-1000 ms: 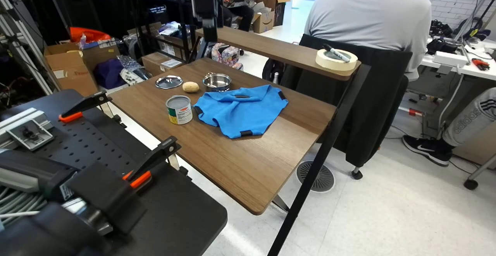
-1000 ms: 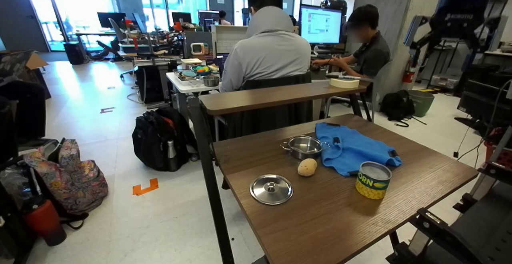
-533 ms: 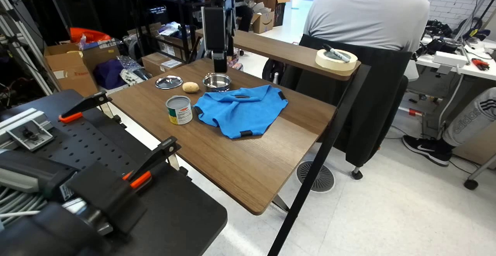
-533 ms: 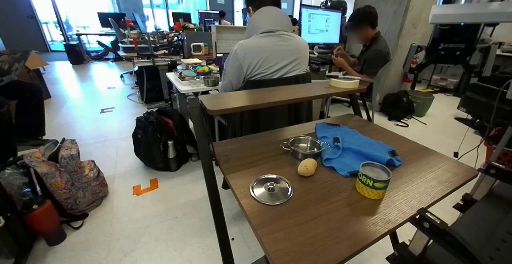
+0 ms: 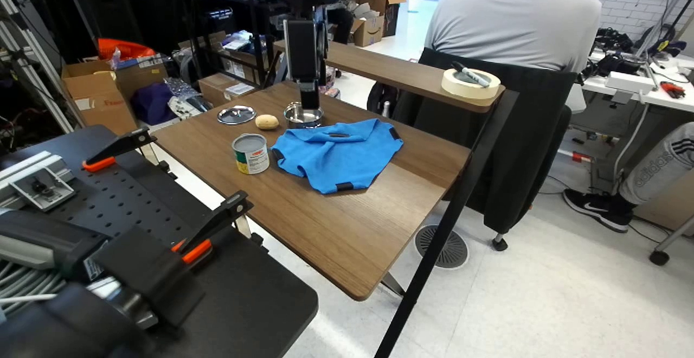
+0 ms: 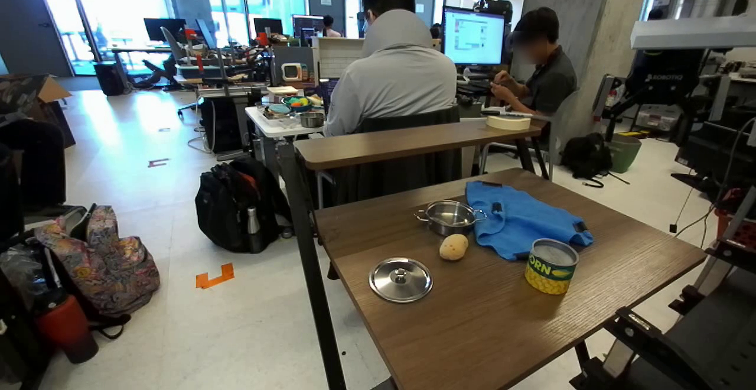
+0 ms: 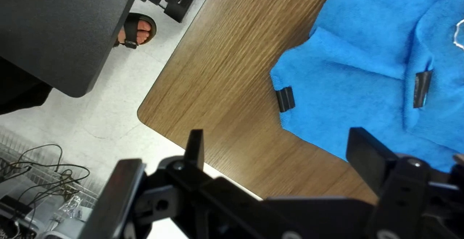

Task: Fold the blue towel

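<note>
At the left of the desk [image 6: 472, 331], in an exterior view, a metal lid [image 6: 400, 280] is being supported flat, knob up. Farther right, a potato [image 6: 453, 247] and a two-handled pot [image 6: 443, 224] are being carried close together; beyond them, a tape roll [image 6: 508, 123] is being held on a raised shelf [image 6: 384, 146]. Next, the rumpled blue towel [image 6: 525, 218] is being borne on the desk, its near edge being partly screened by an upright can [image 6: 550, 270]. At the far right, the gripper [image 7: 276, 137] is being held in the air, apart from the towel, its fingers [image 7: 368, 157] being shown spread wide in the wrist view.
</note>
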{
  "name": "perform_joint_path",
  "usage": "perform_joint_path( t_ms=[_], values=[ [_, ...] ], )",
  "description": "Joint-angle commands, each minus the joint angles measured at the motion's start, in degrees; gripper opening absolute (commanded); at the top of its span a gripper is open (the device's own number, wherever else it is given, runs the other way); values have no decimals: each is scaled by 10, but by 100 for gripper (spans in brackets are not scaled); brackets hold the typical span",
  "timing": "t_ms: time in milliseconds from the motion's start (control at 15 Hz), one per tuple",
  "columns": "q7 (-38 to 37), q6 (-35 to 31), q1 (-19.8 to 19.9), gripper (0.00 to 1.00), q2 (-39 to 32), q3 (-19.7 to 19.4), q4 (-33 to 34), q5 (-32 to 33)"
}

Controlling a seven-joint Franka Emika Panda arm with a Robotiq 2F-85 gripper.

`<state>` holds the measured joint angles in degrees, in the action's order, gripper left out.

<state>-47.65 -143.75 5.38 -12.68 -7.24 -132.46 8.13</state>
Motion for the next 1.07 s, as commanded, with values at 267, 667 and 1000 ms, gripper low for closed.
perform_joint_path(
  t_ms=[267, 667, 1000],
  values=[
    [-20, -87, -33, 100, -139, -62, 54, 29],
    [-7, -128, -63, 100, -251, -92, 116, 8],
    [8, -148, -78, 100, -308, -91, 150, -10]
  ],
)
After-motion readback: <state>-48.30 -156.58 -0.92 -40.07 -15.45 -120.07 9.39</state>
